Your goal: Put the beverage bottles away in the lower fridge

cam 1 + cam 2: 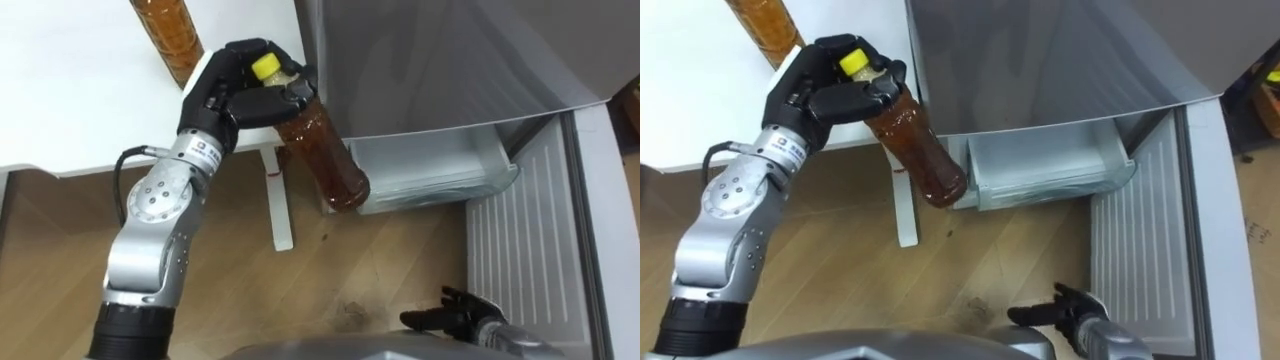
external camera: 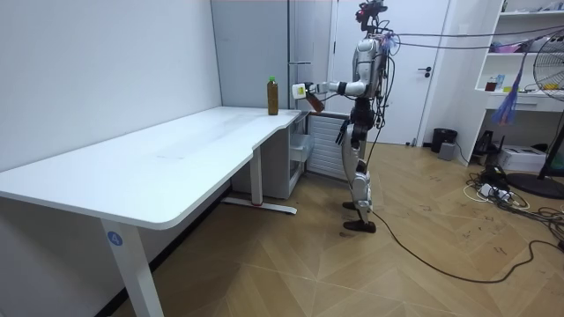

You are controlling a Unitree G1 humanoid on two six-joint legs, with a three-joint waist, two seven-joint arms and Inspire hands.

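Observation:
A bottle of brown drink with a yellow cap hangs tilted, base down to the right, over the floor beside the table's edge. My left hand is shut on its neck and shoulder. The bottle's base is just left of the open lower fridge's clear drawer. A second brown bottle stands on the white table behind my left hand. My right hand hangs low in front of the fridge, fingers relaxed and holding nothing. In the room view I stand at the table's far end, facing the grey fridge.
The lower fridge's door stands swung open at the right, its ribbed white inner side showing. The grey upper door is closed above the drawer. A white table leg and foot stand on the wooden floor left of the fridge.

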